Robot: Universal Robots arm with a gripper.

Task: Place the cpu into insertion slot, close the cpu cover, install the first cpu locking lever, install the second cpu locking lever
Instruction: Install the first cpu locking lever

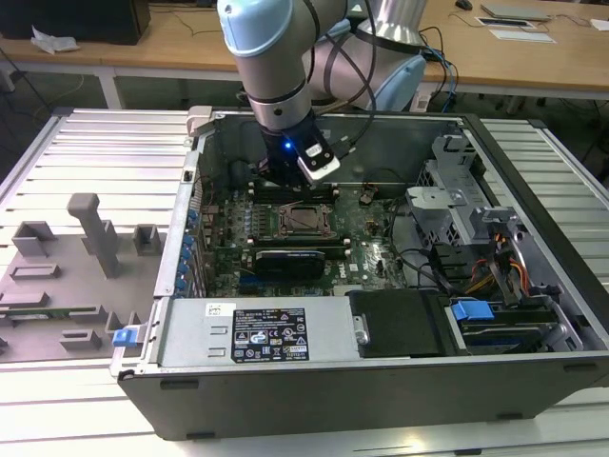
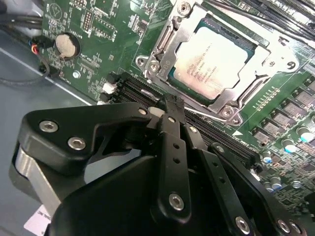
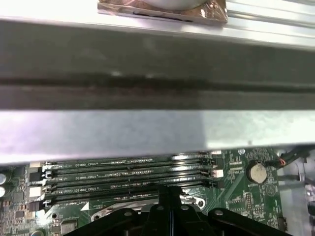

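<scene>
cpu [image 2: 212, 61] under cpu cover [image 2: 166, 42], just beyond gripper [image 2: 173, 104]

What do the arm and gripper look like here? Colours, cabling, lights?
The arm is silver-grey with pale blue joint caps. Black cables loop loosely along its wrist, where a small blue light glows beside a white-and-black box. The gripper is matte black, built of linked bars pinned by silver screw heads, with a bare metal collar behind it.
</scene>
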